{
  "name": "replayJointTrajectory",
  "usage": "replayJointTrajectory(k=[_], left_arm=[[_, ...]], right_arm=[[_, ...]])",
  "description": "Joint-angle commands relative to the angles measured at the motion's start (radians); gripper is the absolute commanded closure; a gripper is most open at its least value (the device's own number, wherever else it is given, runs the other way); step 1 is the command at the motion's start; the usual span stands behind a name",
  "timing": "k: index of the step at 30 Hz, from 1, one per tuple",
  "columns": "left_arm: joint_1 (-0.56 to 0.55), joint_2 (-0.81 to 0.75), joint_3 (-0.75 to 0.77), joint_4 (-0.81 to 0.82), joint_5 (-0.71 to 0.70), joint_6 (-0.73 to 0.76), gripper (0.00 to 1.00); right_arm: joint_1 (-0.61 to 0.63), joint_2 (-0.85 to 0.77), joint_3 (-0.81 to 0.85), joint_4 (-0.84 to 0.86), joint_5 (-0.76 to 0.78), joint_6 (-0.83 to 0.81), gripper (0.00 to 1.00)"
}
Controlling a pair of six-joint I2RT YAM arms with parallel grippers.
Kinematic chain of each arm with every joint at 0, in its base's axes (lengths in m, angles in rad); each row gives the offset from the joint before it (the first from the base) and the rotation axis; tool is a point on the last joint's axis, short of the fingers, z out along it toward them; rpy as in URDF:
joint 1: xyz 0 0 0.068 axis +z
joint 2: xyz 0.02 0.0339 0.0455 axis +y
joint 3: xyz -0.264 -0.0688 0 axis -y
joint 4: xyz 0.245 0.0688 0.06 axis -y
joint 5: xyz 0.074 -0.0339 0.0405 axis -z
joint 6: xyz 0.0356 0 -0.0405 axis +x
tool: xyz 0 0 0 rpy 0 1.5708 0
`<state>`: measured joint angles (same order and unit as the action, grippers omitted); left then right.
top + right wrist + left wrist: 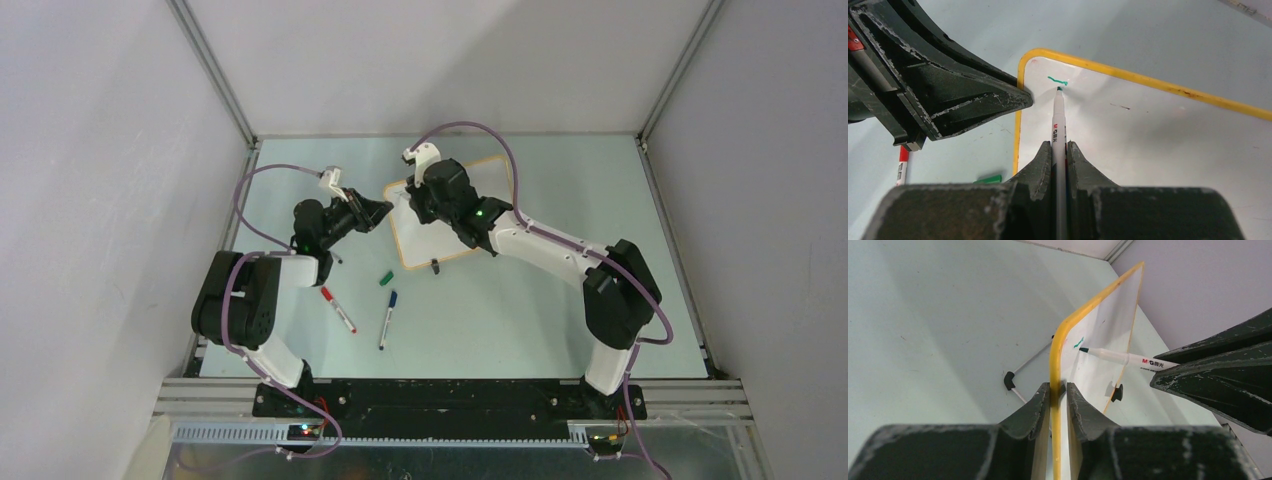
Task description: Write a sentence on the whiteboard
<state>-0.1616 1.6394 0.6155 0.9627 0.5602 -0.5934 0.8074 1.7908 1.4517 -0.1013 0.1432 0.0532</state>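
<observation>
Where the left gripper (1058,390) bites: its fingers are pinched onto the yellow-orange frame at the board's left edge, near a rounded corner; we read this as a brace against sliding.
red marker (338,310), green cap (386,278), blue marker (387,318): loose on the table (540,320), near the left arm and just in front of the board, none touching the board.
whiteboard (425,245): mid-table, between the two grippers, with one black clip foot (435,266) showing on its near edge; whether it lies flat or is tipped up at the held edge we cannot tell.
whiteboard, handling: we judge it thin, light and stiff, with a slick face, so it would skate or pivot under pen pressure. The frame edge is the place to take it, clear of the writing area, as the left fingers do.
sentence (1058,81): only one short green stroke, close to the held corner; we judge the writing barely begun.
green marker (1058,117): cap off, nib at or just below that stroke; contact we cannot confirm. We judge the slim, smooth barrel likely to twist in a loose grip.
right gripper (1059,150): fingers pressed onto the marker's barrel, nib pointing away from the wrist, over the board's left part.
</observation>
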Motion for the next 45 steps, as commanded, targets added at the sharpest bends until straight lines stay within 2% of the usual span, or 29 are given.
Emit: replayJointTrajectory(k=[1, 23, 45], left_arm=[[-0.008, -0.037, 0.026, 0.036, 0.02, 0.023, 0.79], [-0.007, -0.036, 0.029, 0.033, 0.021, 0.027, 0.79], [-0.008, -0.041, 0.027, 0.025, 0.016, 0.033, 0.8]], right_arm=[[-0.007, 0.012, 0.058, 0.011, 0.008, 0.008, 1.0], [-0.01, 0.02, 0.059, -0.027, -0.006, 0.016, 1.0], [-0.01, -0.044, -0.052, -0.031, -0.014, 0.039, 1.0]])
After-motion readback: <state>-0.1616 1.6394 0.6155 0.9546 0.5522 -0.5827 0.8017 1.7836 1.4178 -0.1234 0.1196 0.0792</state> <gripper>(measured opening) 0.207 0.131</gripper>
